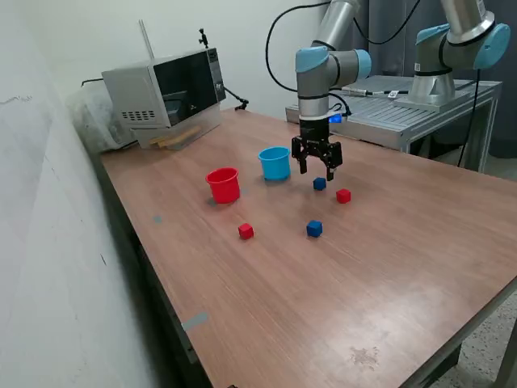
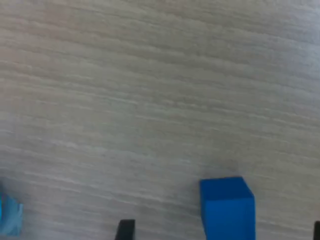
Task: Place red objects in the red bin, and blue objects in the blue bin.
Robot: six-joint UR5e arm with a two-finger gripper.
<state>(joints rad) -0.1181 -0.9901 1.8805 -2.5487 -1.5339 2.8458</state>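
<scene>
Gripper [image 1: 317, 170] hangs over the wooden bench [image 1: 404, 267], pointing straight down, with its two fingers spread apart and nothing between them. It sits just above a dark blue cube [image 1: 320, 183], which rests on the bench surface directly below the fingertips; no contact between fingers and cube is visible. In the wrist view the same cube [image 2: 227, 207] lies flat on the wood grain between the two dark fingertips [image 2: 125, 230] seen at the picture's edge, closer to one finger than the other.

A red cube [image 1: 343, 196] lies just beside that blue cube, toward the exterior view's right. A second dark blue cube [image 1: 314, 229] and a second red cube [image 1: 245, 231] lie nearer the bench's front edge, apart from each other and from the first pair.

The light blue cup-shaped bin [image 1: 275, 162] stands upright just beside the gripper on the exterior view's left; a sliver of it [image 2: 10, 216] shows in the wrist view. The red cup-shaped bin [image 1: 224, 184] stands upright further to the exterior view's left, near but not touching the blue one. Contents of either bin cannot be seen.

A microwave oven [image 1: 166, 93] occupies the bench's far corner at the exterior view's left.
</scene>
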